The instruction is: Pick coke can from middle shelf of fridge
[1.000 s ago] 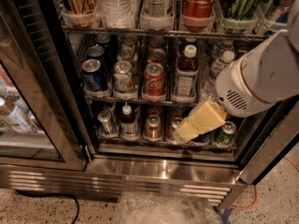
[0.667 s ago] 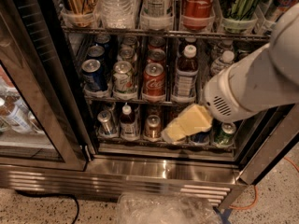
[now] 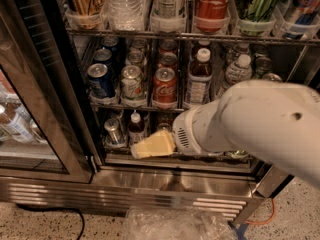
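Observation:
The coke can [image 3: 164, 86] stands upright at the front of its lane on the middle shelf [image 3: 112, 106], between a white-and-green can [image 3: 131, 82] and a dark bottle with a white cap [image 3: 199, 78]. More red cans stand behind it. The fridge [image 3: 150, 181] is open, and its dark interior is in view. My gripper [image 3: 150, 145], yellowish at the tip of the big white arm [image 3: 250, 121], is below the coke can and slightly to its left, in front of the bottom shelf. It holds nothing that I can see.
A tall red Coca-Cola container [image 3: 212, 1] and other tall containers stand on the rack above. A blue can [image 3: 101, 80] is at the middle shelf's left. A small can [image 3: 114, 130] and bottle [image 3: 135, 128] stand on the bottom shelf. The glass door [image 3: 30, 109] at left is closed. A clear plastic bag [image 3: 175, 225] lies on the floor.
My arm has swung left and down, so the gripper is now further left in front of the bottom shelf. The cans have not moved.

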`<state>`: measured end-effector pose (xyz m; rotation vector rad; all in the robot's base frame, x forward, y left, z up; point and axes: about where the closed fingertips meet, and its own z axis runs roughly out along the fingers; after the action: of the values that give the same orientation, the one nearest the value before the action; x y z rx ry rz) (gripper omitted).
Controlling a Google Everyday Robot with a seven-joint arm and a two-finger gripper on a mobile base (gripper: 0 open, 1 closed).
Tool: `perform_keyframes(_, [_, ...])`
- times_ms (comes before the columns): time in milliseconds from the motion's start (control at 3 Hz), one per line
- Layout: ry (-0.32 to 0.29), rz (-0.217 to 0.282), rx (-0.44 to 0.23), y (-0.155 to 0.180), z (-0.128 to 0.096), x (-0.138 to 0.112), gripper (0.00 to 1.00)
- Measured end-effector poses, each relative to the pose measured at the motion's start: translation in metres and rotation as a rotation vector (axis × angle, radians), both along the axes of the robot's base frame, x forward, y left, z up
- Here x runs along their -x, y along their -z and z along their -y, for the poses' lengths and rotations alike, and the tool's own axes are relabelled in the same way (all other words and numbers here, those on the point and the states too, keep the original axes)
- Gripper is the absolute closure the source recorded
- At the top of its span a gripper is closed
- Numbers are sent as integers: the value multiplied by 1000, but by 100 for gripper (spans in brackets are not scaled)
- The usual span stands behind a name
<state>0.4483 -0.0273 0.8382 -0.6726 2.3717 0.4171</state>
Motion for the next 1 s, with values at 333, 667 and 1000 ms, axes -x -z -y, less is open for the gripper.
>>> perform_keyframes(333, [71,72,-51,6,-25,-22,0])
perform_keyframes(667, [132,228,-49,-12,-30,-44,0])
perform_keyframes(1000, [132,228,-49,-12,-30,-44,0])
